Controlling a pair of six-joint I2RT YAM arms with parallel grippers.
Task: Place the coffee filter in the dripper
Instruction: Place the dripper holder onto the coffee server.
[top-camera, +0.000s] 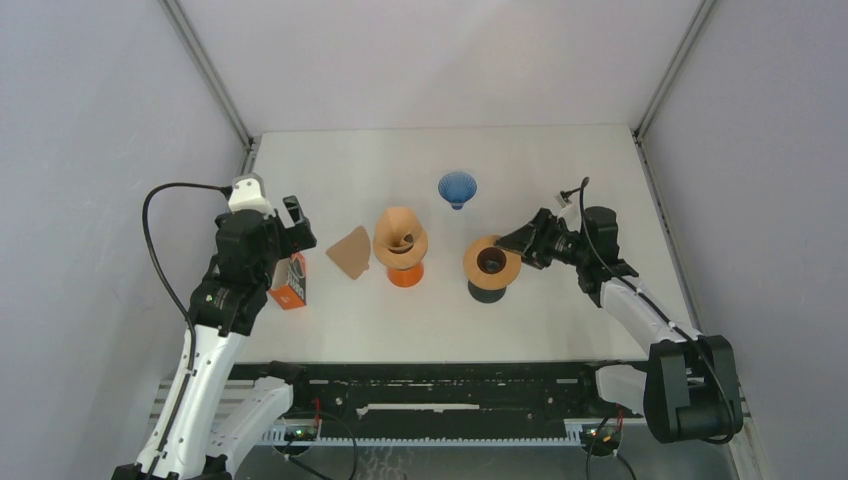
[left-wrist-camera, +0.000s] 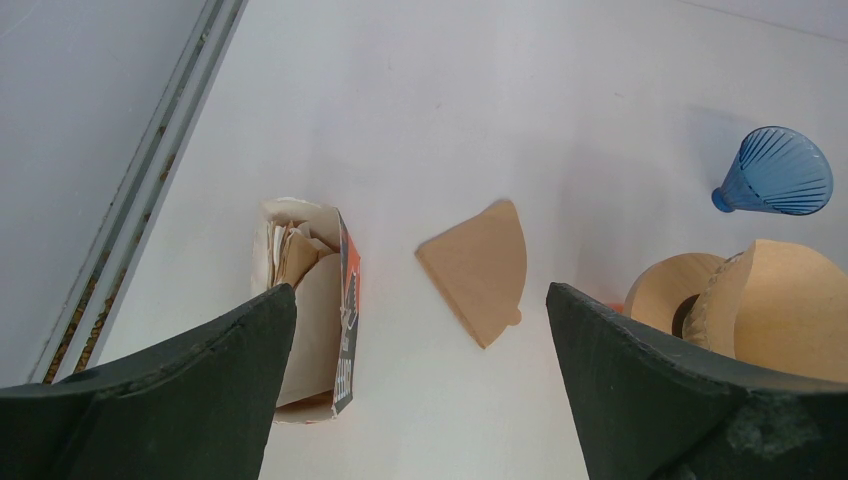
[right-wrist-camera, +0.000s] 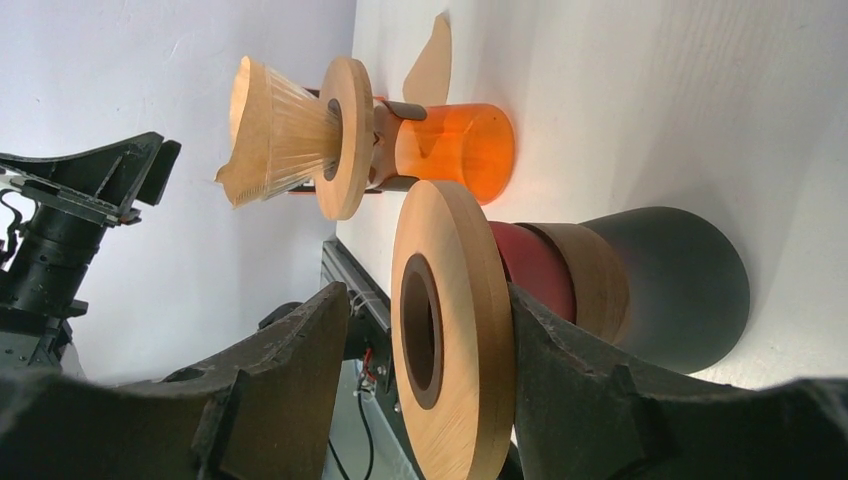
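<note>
– R gripper (right-wrist-camera: 428, 300): state?
– Jaws spread, one finger each side of the wood ring (right-wrist-camera: 450, 330) atop the black dripper (right-wrist-camera: 660, 290). A gap shows on one side. The other finger sits at the ring face; contact can't be told. Nothing pinched.
– L gripper (left-wrist-camera: 420, 295)?
– Spread full wide, holding nothing, hanging over the table (left-wrist-camera: 480, 80) w/ both fingers clear of all items.
– Filter locs?
– Two in view. First, the opened filter (top-camera: 400, 232): sits tip-down in the ring of the orange dripper (top-camera: 405, 275), rim flared above the ring, approx. table centre. Second, the flat filter (left-wrist-camera: 478, 268): lies folded on the table just left of the orange dripper, apart from it, betw. that dripper and the box (left-wrist-camera: 310, 310).
– Black dripper pos.?
– Upright, just right of the orange dripper, not touching it. Ring hole reads dark in top view.
– Other items?
– Box: orange/white carton, open at one end, brown filters visible inside, beside L arm at left of table. Blue cone (top-camera: 457, 187): ribbed, clear blue, stands upright on its narrow end, farther back than both drippers and roughly betw. them, well apart from both grippers.
</note>
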